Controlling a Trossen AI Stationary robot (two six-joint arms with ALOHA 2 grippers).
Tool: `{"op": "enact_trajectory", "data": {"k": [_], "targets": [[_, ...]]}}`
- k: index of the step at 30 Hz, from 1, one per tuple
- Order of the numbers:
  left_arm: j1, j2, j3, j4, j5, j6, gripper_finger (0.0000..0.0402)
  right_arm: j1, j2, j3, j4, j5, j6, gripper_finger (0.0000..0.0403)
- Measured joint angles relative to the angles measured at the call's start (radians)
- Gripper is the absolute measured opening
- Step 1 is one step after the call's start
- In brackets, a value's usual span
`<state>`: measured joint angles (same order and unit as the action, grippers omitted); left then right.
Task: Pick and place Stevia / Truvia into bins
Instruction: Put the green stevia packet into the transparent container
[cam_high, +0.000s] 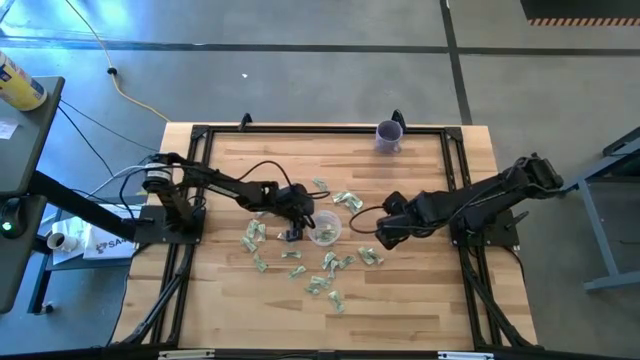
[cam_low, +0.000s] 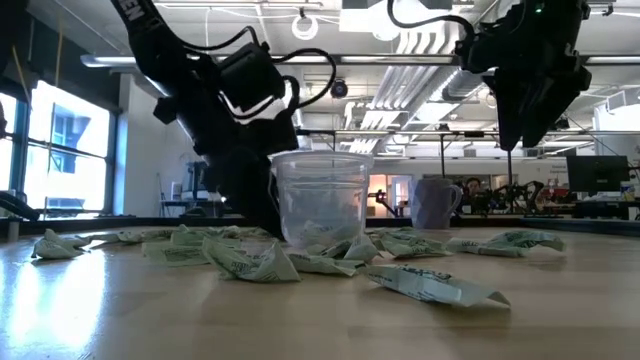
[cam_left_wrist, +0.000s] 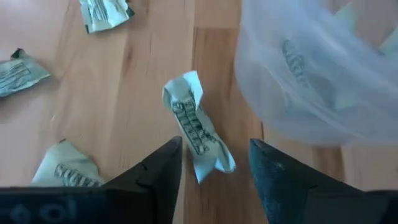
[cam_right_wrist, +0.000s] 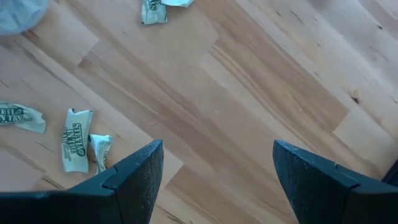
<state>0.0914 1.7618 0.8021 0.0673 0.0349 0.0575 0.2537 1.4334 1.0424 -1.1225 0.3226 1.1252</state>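
— Where's the left claw (cam_left_wrist: 214, 163) and what's it doing?

— Low over the wooden table (cam_high: 420, 310), right beside the clear cup (cam_high: 325, 228). Its two fingers (cam_left_wrist: 158, 171) are spread partway, and a crumpled green-and-white packet (cam_left_wrist: 196, 127) lies on the wood between and just ahead of the tips. Nothing is gripped; the packet rests flat on the table.

— And the cup itself?

— Upright near the middle of the table, just to the side of that packet. From table height you can see some packets already sitting in the bottom of it (cam_low: 322, 238).

— The right claw (cam_right_wrist: 214, 163)?

— Held above bare wood on the other side of the cup, fingers wide apart and empty. A couple of packets lie off to one side of it (cam_right_wrist: 76, 140), not between the fingers.

— Where's the rest of the sweetener?

— The loose packets (cam_high: 320, 283) are scattered around the cup, mostly on the near side and toward the left arm, with a few behind it (cam_high: 347, 199). In the low view they lie in a crinkled row across the tabletop (cam_low: 250, 262).

— Anything else on the table?

— A purple cup (cam_high: 389, 135) stands at the far edge, well apart from everything.
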Motion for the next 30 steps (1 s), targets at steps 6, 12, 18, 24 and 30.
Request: {"op": "enact_trajectory", "data": {"k": [6, 12, 18, 24, 30], "targets": [[-0.001, 0.026, 0.004, 0.009, -0.033, 0.001, 0.016, -0.006, 0.0, 0.0, -0.003, 0.0, 0.023, 0.0291], [-0.002, 0.027, 0.027, -0.039, -0.121, 0.106, 0.005, -0.006, 0.0, 0.0, -0.002, -0.001, 0.027, 0.0291], [0.035, -0.003, 0.113, -0.299, -0.243, 0.156, 0.0032, -0.006, 0.0, 0.0, -0.002, -0.011, 0.024, 0.0291], [0.049, -0.112, 0.22, -0.548, -0.315, 0.232, 0.0034, 0.019, -0.001, -0.021, 0.017, -0.12, -0.127, 0.0291], [0.035, -0.238, 0.286, -0.591, -0.136, 0.218, 0.0034, 0.07, -0.001, -0.116, 0.112, -0.19, -0.155, 0.0291]]}}
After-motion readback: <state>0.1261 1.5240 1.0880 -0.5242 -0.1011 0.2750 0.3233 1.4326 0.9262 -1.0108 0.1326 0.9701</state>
